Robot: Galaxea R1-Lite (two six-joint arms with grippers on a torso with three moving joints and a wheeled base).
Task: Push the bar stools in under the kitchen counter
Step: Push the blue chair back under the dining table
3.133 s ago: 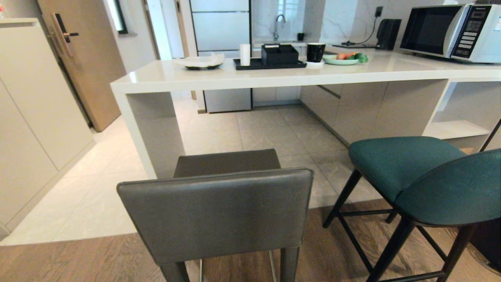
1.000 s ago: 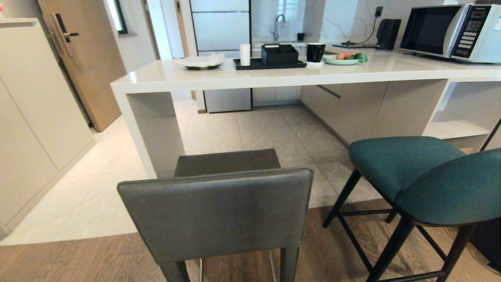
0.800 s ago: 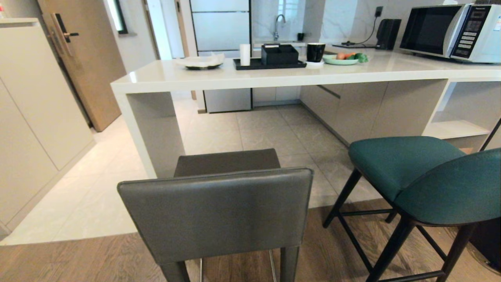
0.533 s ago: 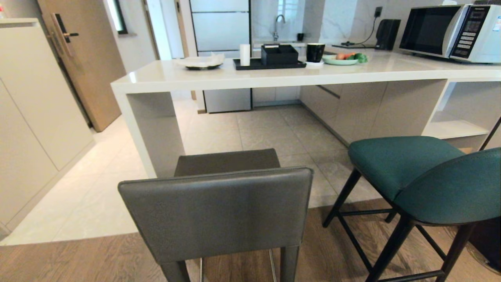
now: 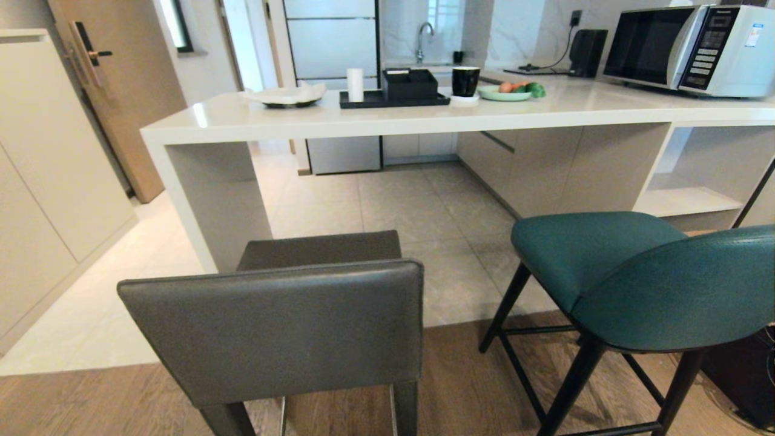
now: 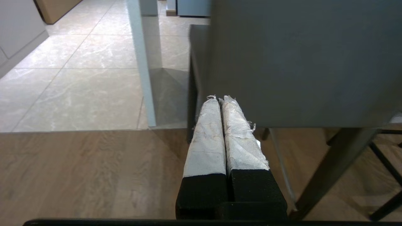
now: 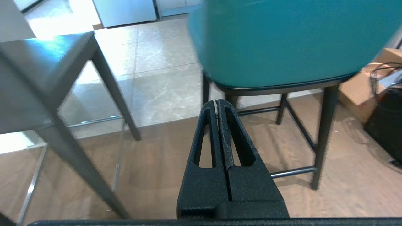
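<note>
Standing apart: square grey leather stool (image 5: pixel 272 327), rounded teal stool (image 5: pixel 636 278)

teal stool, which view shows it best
The head view: the teal stool shows seat, curved back and black legs, standing out from the counter. The right wrist view shows only its back and legs, close and blurred. The left wrist view catches just a dark leg at the edge.

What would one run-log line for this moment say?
grey stool: not under counter | teal stool: not under | left gripper: shut | right gripper: shut
</note>
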